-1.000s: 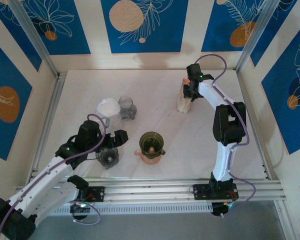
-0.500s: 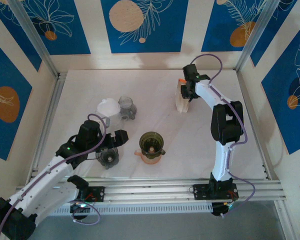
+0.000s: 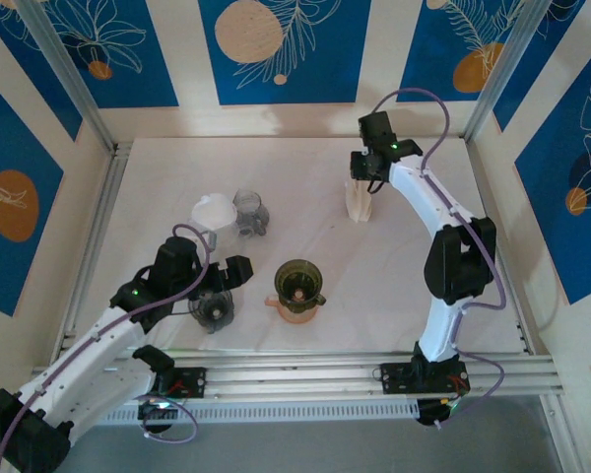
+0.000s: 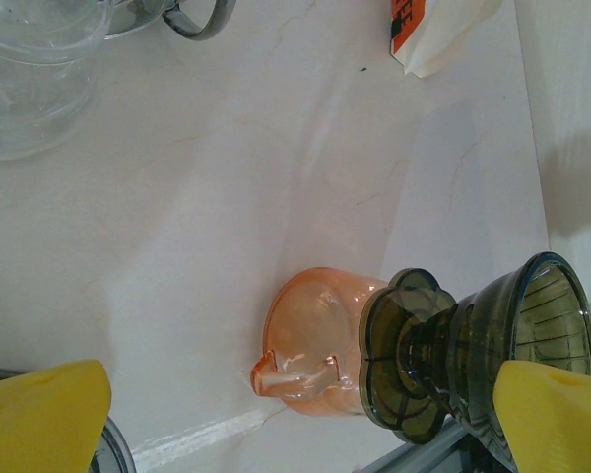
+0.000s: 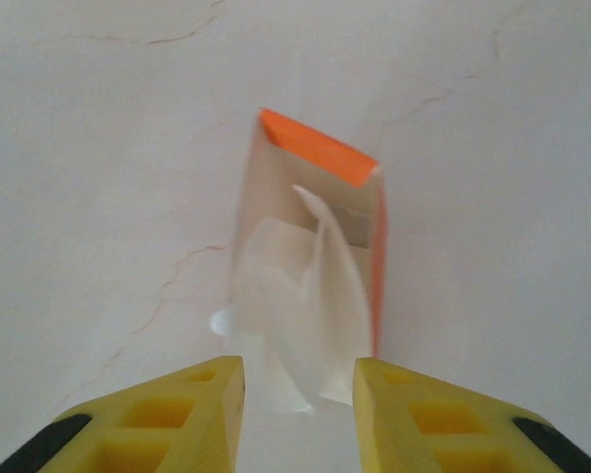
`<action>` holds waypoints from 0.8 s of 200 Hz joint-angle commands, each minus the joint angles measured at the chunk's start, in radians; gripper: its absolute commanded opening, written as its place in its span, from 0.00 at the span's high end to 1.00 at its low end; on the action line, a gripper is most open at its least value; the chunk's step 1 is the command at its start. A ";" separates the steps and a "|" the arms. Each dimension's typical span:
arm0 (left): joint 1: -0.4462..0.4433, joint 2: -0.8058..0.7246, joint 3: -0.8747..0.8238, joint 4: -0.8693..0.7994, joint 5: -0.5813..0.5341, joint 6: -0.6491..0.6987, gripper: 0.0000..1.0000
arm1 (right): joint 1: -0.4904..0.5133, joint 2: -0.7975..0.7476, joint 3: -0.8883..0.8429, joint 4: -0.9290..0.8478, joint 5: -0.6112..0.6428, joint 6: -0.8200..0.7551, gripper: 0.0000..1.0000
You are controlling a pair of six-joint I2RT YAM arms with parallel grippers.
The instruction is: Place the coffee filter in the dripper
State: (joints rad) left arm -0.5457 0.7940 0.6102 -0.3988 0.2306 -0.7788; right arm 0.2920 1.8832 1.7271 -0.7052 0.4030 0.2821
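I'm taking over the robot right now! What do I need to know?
Left gripper: wide open, holding nothing, raised well above the table beside the green dripper, which sits on an orange cup.
Right gripper: jaws apart, just above the filter pack at the table's far side. One filter sticks out of the pack toward the gap. No firm grip on it shows.
Done: nothing yet; the green dripper looks empty.
Left: pinch one filter, lift it out, carry it to the green dripper, and set it inside.
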 commanded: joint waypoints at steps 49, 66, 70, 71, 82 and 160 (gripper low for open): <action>-0.004 -0.008 -0.010 0.009 -0.007 0.001 0.00 | 0.023 0.136 0.078 -0.089 0.021 -0.019 0.72; -0.004 -0.006 -0.009 0.012 -0.008 0.002 0.00 | 0.023 0.140 0.071 -0.082 0.035 -0.026 0.74; -0.005 -0.007 -0.008 0.011 -0.008 0.001 0.00 | 0.021 0.142 0.070 -0.080 0.035 -0.028 0.74; -0.004 -0.006 -0.008 0.012 -0.008 0.001 0.00 | 0.021 0.142 0.070 -0.080 0.036 -0.029 0.74; -0.005 -0.004 -0.008 0.012 -0.008 0.000 0.00 | 0.021 0.149 0.071 -0.080 0.039 -0.034 0.75; -0.004 0.013 -0.006 0.020 -0.008 -0.001 0.00 | 0.018 0.197 0.086 -0.079 0.046 -0.044 0.77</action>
State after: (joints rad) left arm -0.5457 0.8074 0.6090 -0.3962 0.2306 -0.7788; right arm 0.3141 2.0571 1.7771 -0.7746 0.4328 0.2520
